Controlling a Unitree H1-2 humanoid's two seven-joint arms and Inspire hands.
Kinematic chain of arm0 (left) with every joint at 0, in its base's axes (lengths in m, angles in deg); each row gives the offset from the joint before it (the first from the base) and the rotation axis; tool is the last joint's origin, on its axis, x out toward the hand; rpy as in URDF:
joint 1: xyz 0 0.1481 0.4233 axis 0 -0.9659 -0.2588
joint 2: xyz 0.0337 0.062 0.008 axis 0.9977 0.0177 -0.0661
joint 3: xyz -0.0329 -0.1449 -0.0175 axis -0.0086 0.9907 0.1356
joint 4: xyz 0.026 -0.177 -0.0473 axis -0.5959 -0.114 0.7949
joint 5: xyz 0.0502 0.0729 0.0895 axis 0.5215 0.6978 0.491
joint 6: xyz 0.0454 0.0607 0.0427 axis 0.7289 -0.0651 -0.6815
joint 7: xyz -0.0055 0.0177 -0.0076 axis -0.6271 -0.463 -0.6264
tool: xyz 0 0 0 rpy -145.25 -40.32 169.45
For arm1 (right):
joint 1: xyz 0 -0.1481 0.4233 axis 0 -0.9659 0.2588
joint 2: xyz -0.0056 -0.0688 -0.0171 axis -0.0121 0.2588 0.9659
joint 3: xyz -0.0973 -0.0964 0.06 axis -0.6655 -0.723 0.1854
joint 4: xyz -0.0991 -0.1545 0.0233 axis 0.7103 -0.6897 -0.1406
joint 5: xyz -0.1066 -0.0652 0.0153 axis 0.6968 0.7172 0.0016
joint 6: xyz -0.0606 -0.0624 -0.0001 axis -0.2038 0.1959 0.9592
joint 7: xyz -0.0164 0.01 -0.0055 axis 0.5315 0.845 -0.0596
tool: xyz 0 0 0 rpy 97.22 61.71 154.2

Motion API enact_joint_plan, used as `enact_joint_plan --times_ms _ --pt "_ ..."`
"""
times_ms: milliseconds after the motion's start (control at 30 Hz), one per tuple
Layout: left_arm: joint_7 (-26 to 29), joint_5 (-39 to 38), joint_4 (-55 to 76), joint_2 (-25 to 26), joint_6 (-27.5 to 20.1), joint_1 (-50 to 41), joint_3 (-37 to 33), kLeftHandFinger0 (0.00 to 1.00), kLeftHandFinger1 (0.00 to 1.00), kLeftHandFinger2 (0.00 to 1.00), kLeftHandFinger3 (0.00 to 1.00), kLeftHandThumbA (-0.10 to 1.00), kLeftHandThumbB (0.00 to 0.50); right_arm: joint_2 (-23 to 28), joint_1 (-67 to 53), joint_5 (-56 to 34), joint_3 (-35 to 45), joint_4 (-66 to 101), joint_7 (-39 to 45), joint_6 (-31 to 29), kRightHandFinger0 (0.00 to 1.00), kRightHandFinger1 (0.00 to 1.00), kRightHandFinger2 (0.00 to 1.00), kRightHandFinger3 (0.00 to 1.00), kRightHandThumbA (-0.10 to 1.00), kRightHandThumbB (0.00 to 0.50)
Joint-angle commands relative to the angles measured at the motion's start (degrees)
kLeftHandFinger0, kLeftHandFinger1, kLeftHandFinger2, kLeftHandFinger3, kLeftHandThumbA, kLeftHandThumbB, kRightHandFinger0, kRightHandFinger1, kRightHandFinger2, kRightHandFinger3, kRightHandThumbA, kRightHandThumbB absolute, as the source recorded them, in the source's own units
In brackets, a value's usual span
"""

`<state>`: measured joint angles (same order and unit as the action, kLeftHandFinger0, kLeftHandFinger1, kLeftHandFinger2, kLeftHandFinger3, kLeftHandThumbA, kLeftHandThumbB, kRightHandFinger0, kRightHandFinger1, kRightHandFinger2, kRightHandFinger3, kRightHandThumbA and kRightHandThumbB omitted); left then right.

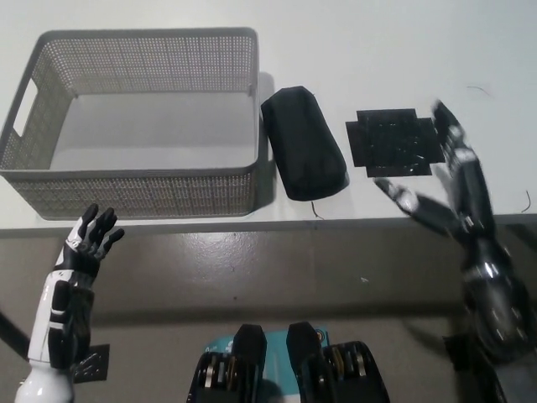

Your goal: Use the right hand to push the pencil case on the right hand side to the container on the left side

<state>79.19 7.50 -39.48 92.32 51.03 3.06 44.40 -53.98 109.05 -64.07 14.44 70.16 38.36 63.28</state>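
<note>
A black pencil case (304, 143) lies on the white table, its left side against the right wall of the grey mesh container (134, 180). My black right hand (449, 193) is open, fingers spread, at the table's front edge to the right of the case and clear of it. The white left hand (81, 252) rests open at the lower left, below the table's edge, in front of the container.
A flat black cross-shaped mat (393, 142) lies on the table right of the pencil case. The white table (403, 50) ends along a front edge at about mid-picture, with grey floor below it.
</note>
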Motion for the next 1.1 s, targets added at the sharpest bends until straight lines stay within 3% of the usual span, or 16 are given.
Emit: enact_joint_plan --times_ms 0,233,400,667,833,933,1067 --pt "1.8 1.3 3.0 0.1 0.1 0.0 2.1 1.00 1.00 1.00 1.00 1.00 0.113 5.3 -10.4 -9.4 2.7 23.7 6.0 1.1 1.00 1.00 1.00 1.00 1.00 0.282" --pt "1.6 1.8 2.7 -0.2 -0.5 -1.6 2.2 1.00 1.00 1.00 1.00 1.00 0.138 5.2 -18.5 -10.8 0.4 26.0 7.6 0.9 1.00 1.00 1.00 1.00 1.00 0.270" --pt "1.2 2.4 2.3 -0.3 -1.2 -2.3 2.3 1.00 1.00 1.00 1.00 1.00 0.129 5.0 -22.2 -11.4 -0.7 26.1 10.0 0.5 1.00 1.00 1.00 1.00 1.00 0.218" --pt "0.9 2.7 2.5 -0.8 -0.1 -3.8 2.0 1.00 1.00 1.00 1.00 1.00 0.161 2.5 -23.5 -11.4 -0.8 23.3 10.8 1.1 1.00 1.00 1.00 1.00 0.98 0.242" --pt "1.0 3.6 1.7 -1.0 -0.9 -4.5 2.4 1.00 1.00 1.00 1.00 1.00 0.136 1.7 -22.9 -8.4 -0.8 20.7 10.9 2.3 1.00 1.00 1.00 1.00 1.00 0.272" --pt "0.7 3.5 1.4 -0.8 -1.7 -5.2 2.4 1.00 1.00 1.00 1.00 1.00 0.113 1.5 -22.8 -10.0 -1.2 18.4 12.4 0.9 1.00 1.00 1.00 1.00 1.00 0.230" --pt "1.0 3.9 1.1 -1.3 -1.4 -7.0 2.5 1.00 1.00 1.00 1.00 1.00 0.133 1.3 -23.5 -11.1 -1.1 16.1 13.7 -1.1 1.00 1.00 1.00 1.00 0.99 0.158"
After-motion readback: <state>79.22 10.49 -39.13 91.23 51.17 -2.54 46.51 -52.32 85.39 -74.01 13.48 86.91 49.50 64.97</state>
